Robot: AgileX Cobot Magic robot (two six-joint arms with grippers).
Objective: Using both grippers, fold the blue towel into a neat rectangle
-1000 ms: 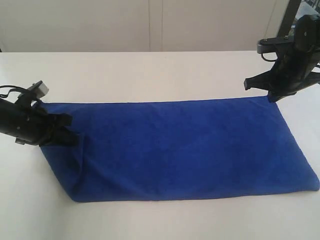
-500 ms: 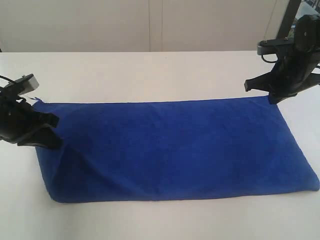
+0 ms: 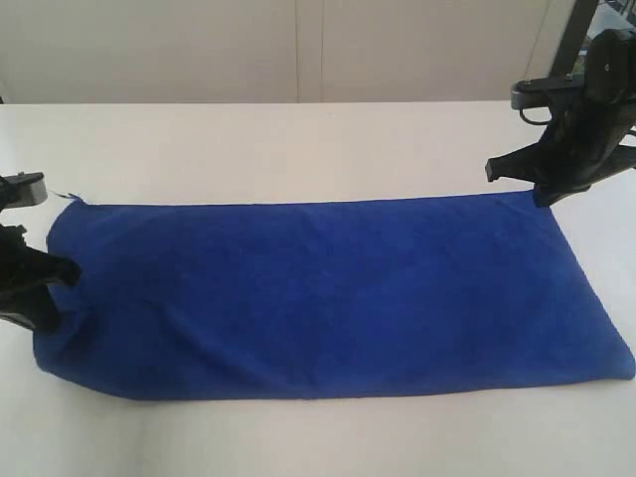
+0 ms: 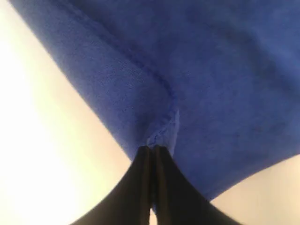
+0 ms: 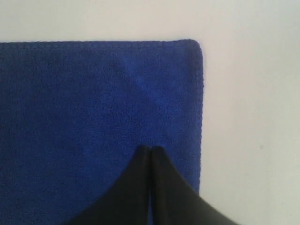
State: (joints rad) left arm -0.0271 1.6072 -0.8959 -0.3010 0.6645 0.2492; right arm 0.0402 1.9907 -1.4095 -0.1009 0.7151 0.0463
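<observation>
A long rectangular blue towel [image 3: 328, 293] of soft, plain, deep royal-blue cloth lies spread on the flat white desk [image 3: 298, 149], its long sides running across the exterior view and its thin stitched hem showing along the edges. Its right part lies smooth, while the left end is slightly rumpled, with a shallow fold near the near-left corner. The left gripper [image 4: 152, 150], a black two-fingered arm end, sits at the towel's left short edge with its fingers pressed together on a bunched bit of hem, so it is pinching the cloth; in the exterior view its dark body covers part of that edge. The right gripper [image 5: 150, 150], black and of the same build, hangs at the far right corner with its fingers pressed together over the cloth just inside the corner, which lies flat on the desk; whether any cloth is caught between them cannot be told. Its jointed body hides the corner itself in the exterior view. Behind the desk stands a pale panelled wall [image 3: 298, 50], and a dark slanted strut [image 3: 578, 30] rises above the right arm.
</observation>
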